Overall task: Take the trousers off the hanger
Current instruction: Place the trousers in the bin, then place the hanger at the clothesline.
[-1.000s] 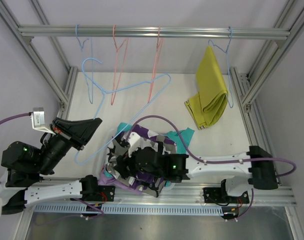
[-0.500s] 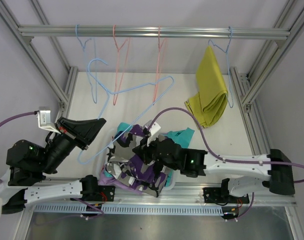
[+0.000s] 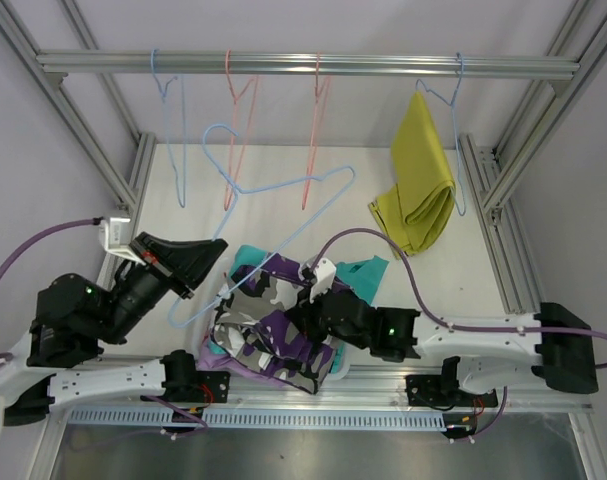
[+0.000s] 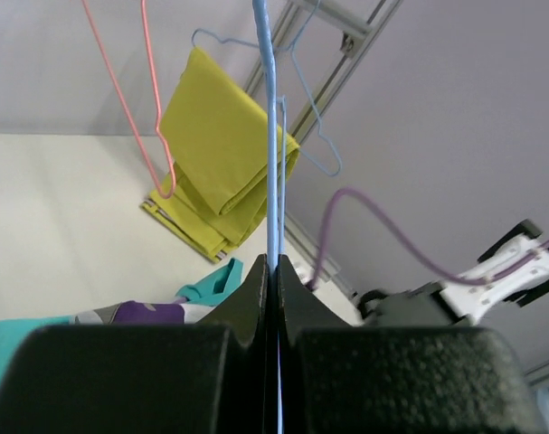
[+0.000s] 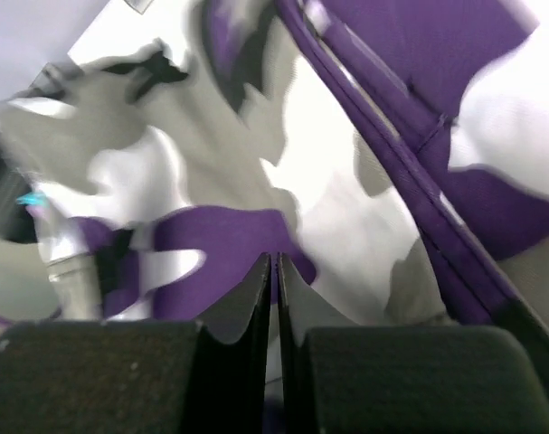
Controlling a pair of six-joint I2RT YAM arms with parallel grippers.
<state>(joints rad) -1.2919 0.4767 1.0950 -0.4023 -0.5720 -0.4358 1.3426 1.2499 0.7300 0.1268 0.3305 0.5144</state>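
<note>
The left gripper (image 4: 272, 271) pinches the blue hanger (image 4: 266, 136) by its wire, holding it up, while the right gripper (image 5: 274, 262), shut and empty, moves over the camouflage trousers (image 3: 245, 300).

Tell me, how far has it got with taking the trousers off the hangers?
Mostly done: three hangers on the rail hang bare, and teal trousers lie loose on the table. In hand: the left fingers clamp a blue hanger while the right fingers are shut on nothing over the camouflage trousers. Left: the yellow trousers, hung at the rail's right end.
</note>
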